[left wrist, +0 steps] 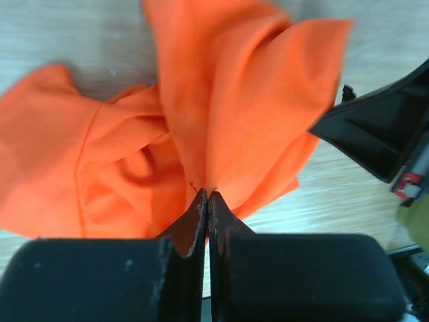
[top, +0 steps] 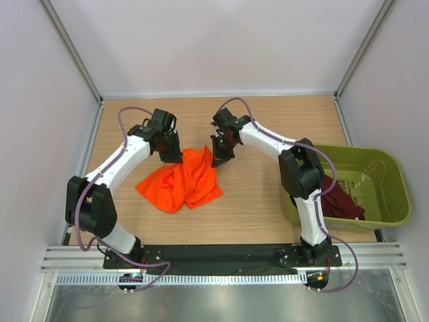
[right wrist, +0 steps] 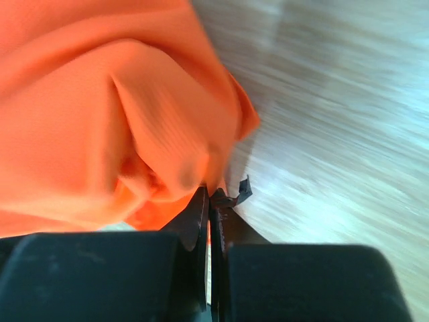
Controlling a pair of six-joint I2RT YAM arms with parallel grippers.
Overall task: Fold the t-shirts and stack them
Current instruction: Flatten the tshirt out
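Note:
The bright orange t-shirt (top: 182, 180) lies crumpled on the wooden table, its far edge lifted between both grippers. My left gripper (top: 171, 155) is shut on the shirt's far left edge; the left wrist view shows the cloth (left wrist: 228, 107) pinched at the closed fingertips (left wrist: 208, 196). My right gripper (top: 220, 159) is shut on the shirt's far right edge; the right wrist view shows orange cloth (right wrist: 120, 114) caught between the closed tips (right wrist: 210, 194). The dark maroon t-shirt (top: 338, 200) lies bunched in the olive-green tub.
The olive-green plastic tub (top: 389, 181) stands at the table's right edge, beside the right arm's elbow. White walls enclose the table on three sides. A black base bar runs along the near edge.

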